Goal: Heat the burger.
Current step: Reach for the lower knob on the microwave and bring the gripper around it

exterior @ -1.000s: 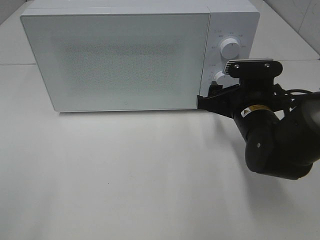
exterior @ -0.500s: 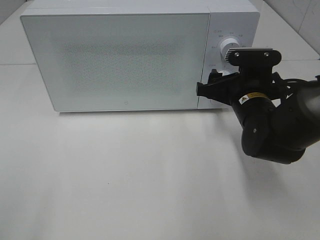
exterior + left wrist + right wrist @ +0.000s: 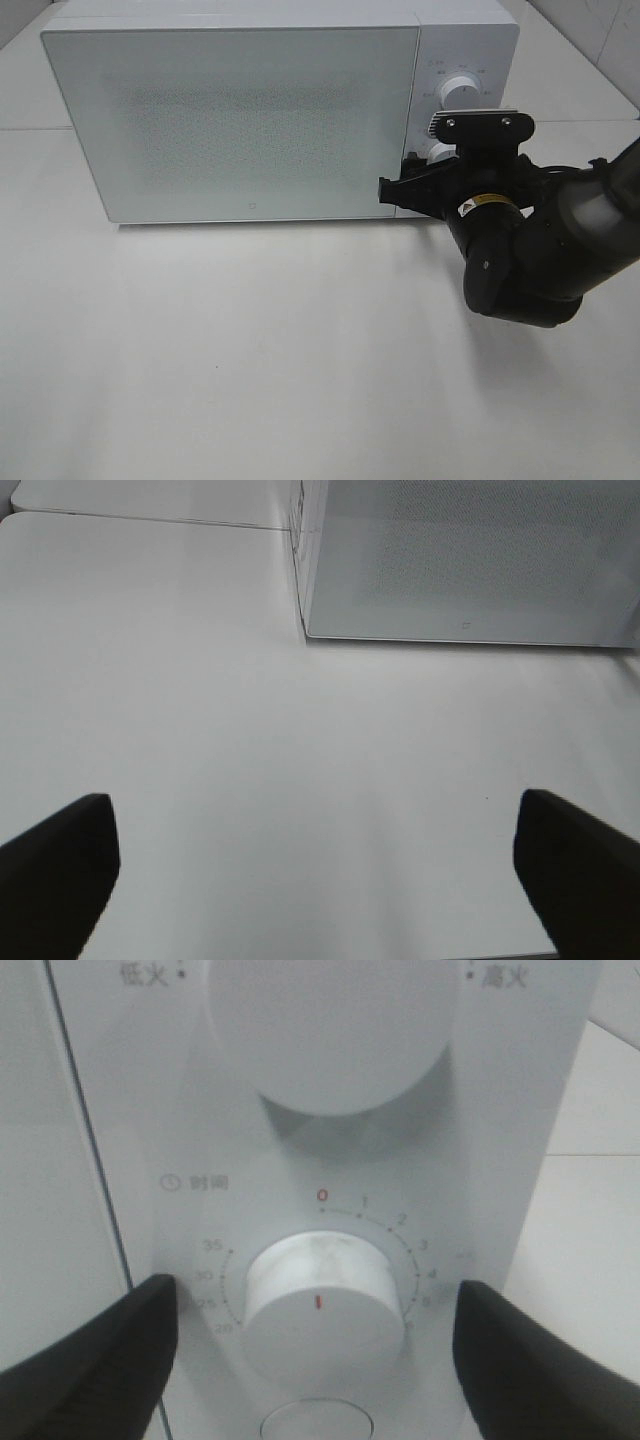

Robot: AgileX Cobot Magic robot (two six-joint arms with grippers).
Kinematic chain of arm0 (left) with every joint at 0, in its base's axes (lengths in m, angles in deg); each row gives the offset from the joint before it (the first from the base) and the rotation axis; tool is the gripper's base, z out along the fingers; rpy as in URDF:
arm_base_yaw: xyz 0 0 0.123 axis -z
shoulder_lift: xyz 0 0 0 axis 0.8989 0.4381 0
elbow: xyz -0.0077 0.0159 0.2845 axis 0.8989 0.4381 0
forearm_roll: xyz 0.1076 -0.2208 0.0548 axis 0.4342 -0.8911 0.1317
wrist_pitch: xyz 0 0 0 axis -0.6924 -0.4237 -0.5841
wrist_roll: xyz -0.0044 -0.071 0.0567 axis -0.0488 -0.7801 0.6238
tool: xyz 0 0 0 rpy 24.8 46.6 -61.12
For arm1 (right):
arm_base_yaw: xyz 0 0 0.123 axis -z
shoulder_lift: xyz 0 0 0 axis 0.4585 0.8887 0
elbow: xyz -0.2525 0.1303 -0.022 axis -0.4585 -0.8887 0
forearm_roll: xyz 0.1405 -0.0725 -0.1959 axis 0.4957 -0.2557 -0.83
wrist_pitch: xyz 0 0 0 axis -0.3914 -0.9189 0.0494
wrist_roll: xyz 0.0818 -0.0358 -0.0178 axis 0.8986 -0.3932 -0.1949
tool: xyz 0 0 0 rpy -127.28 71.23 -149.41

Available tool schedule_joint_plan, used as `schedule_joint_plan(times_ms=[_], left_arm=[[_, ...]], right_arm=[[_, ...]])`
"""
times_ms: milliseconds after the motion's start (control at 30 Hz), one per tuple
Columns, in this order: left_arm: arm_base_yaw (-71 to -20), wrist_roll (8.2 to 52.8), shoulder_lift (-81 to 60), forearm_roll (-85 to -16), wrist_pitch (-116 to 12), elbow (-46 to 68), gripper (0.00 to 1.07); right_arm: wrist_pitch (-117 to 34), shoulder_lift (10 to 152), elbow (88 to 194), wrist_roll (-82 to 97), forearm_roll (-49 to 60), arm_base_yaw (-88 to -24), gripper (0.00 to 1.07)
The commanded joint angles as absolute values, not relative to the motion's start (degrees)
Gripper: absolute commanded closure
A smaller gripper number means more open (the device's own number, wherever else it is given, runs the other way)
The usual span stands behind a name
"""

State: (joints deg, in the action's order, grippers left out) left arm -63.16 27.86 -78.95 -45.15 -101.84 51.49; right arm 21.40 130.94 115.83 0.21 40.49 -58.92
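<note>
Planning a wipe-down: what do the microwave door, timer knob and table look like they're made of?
Door: smooth white panel with a fine dot grid, likely glass or glossy plastic. Timer knob: matte white plastic by its moulded look, red mark. Table: flat matte white, perhaps laminate; unsure.

In the high view the microwave (image 3: 250,110) keeps its inside hidden behind the closed, speckled door (image 3: 240,120). Its top runs past the upper edge. The right arm (image 3: 540,260), cut by the right edge, covers most of the lower knob (image 3: 437,152). In the right wrist view the upper knob (image 3: 330,1030) and a round button (image 3: 316,1422) are cropped and the small dial print is blurred. The fingers (image 3: 90,1360) of the right gripper (image 3: 315,1290) run out of frame, as do those of the left gripper (image 3: 312,815).
</note>
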Motion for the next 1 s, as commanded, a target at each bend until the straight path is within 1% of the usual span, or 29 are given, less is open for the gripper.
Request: schedule_joint_plan(times_ms=[33,867,933,967,1000], left_arm=[[-63.4,27.6,-79.6,-45.6,-101.7,51.7,0.06],[-63.4,27.6,-79.6,-45.6,-101.7,51.7,0.06],[-63.4,27.6,-79.6,-45.6,-101.7,51.7,0.06],[-63.4,27.6,-79.6,-45.6,-101.7,51.7,0.06],[-63.4,27.6,-79.6,-45.6,-101.7,51.7,0.06]], right_arm=[[22.9,130.9,116.7,0.3,40.6,-58.1,0.31],[23.5,129.1,116.5,-0.3,40.6,-57.5,0.32],[23.3,129.1,116.5,-0.3,40.6,-57.5,0.35],[23.3,129.1,116.5,-0.3,40.6,-57.5,0.35],[23.3,129.2,116.5,-0.3,40.6,-57.5,0.41]])
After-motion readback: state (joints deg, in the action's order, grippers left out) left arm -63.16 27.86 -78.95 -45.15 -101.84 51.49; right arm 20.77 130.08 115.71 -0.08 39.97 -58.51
